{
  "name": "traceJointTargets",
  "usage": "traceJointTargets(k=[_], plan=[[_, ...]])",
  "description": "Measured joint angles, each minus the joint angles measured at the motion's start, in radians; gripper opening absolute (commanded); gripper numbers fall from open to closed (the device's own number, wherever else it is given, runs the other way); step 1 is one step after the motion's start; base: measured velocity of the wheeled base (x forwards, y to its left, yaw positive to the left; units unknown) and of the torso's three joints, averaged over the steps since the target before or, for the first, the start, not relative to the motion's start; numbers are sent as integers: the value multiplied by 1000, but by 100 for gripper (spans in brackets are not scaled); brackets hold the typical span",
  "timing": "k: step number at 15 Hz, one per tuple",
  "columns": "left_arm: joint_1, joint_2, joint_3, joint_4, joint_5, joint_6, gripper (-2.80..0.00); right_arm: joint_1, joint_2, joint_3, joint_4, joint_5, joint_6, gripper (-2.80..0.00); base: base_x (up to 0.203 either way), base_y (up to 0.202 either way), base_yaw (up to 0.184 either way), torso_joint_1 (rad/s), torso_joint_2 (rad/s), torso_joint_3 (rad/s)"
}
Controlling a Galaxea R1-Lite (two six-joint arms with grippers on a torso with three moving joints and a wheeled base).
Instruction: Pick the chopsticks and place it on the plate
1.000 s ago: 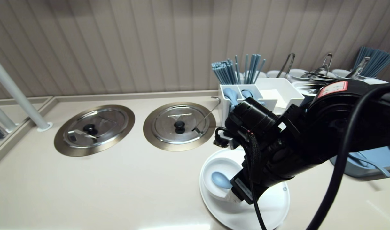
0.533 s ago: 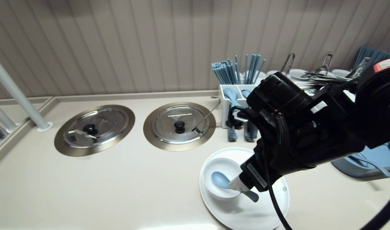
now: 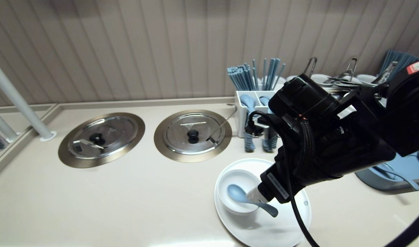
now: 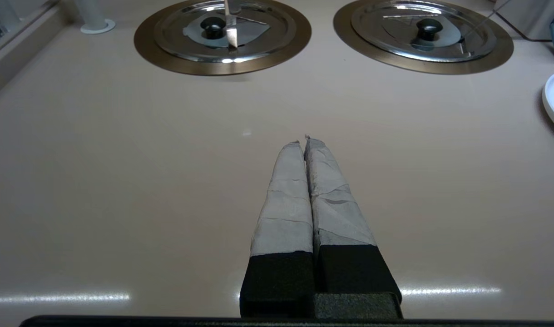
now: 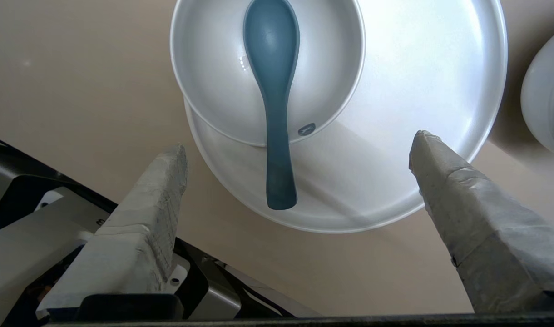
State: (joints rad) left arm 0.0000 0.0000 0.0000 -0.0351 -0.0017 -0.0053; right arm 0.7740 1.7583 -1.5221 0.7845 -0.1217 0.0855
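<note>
My left gripper [image 4: 304, 141] hangs parked over bare counter [image 4: 122, 190], fingers pressed together on nothing, well short of the two steel lids [image 3: 101, 137]. Further right, the blue spoon [image 5: 272, 91] lies with its scoop in the white bowl [image 5: 204, 91], handle propped over the rim above the plate [image 5: 417, 68], so I judge it rests steady. My right gripper [image 5: 299, 141] hovers just above, fingers spread wide, holding nothing.
</note>
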Motion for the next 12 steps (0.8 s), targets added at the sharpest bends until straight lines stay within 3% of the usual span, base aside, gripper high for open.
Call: traceJointTargets(k=[1,9,12], plan=[[0,0,0,0,0,0,-280,0,1,0,0,0,0,-280,0,0,0,0,0,0],[0,0,0,0,0,-2,-280,-1,-2,6,0,-3,16,-280,0,0,0,0,0,0],[0,0,0,-1,0,-3,-280,-37,-41,-12,0,-2,36,-280,0,0,0,0,0,0]])
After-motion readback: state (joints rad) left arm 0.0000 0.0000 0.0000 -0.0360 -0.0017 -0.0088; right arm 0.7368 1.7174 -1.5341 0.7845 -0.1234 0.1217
